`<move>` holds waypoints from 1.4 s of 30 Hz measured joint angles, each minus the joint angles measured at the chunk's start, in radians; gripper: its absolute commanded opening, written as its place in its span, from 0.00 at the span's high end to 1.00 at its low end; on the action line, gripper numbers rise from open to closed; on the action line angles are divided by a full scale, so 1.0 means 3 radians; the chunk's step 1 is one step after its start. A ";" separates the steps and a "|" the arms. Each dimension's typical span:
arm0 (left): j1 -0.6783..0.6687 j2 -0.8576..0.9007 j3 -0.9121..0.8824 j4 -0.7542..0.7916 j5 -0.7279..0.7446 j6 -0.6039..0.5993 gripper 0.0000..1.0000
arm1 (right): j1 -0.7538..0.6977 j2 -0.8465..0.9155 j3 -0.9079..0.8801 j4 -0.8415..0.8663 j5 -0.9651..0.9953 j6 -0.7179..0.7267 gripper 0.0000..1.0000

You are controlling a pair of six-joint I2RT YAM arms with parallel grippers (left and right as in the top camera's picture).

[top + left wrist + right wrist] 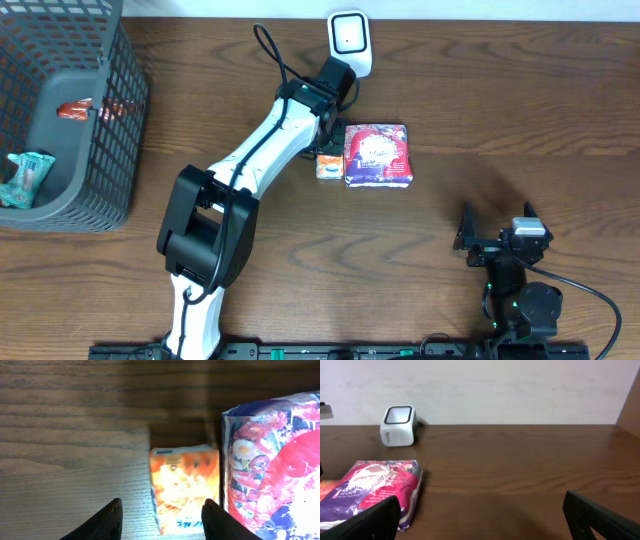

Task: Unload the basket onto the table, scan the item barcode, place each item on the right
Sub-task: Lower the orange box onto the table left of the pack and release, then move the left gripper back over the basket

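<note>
A small orange packet (184,487) lies flat on the table, close against the left side of a red and purple flowered bag (272,465). My left gripper (162,510) stands open over the packet's near end. Its right finger (216,522) is at the packet's right edge and its left finger (111,522) is well clear of it. In the overhead view the left arm reaches to the packet (328,169) beside the bag (376,155), just below the white scanner (350,40). My right gripper (481,502) is open and empty at the near right. No barcode is visible.
A grey plastic basket (110,150) at the far left holds several wrapped snacks. The scanner (397,426) stands at the table's back edge by the wall. The left arm's cable loops near the scanner.
</note>
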 measured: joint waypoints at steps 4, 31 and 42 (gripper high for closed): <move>0.0003 -0.0001 0.0000 -0.0038 0.0001 0.0000 0.49 | 0.0000 0.0000 0.0000 0.0000 0.0000 -0.0001 0.01; 0.1030 -0.1761 0.0076 0.0249 -0.0011 0.0350 0.15 | 0.0000 0.0000 0.0000 0.0000 0.0000 -0.0001 0.01; 0.2285 -0.2164 0.0079 0.0629 -0.0015 -0.0071 0.14 | 0.0000 0.0000 0.0000 0.0000 0.0000 0.0000 0.01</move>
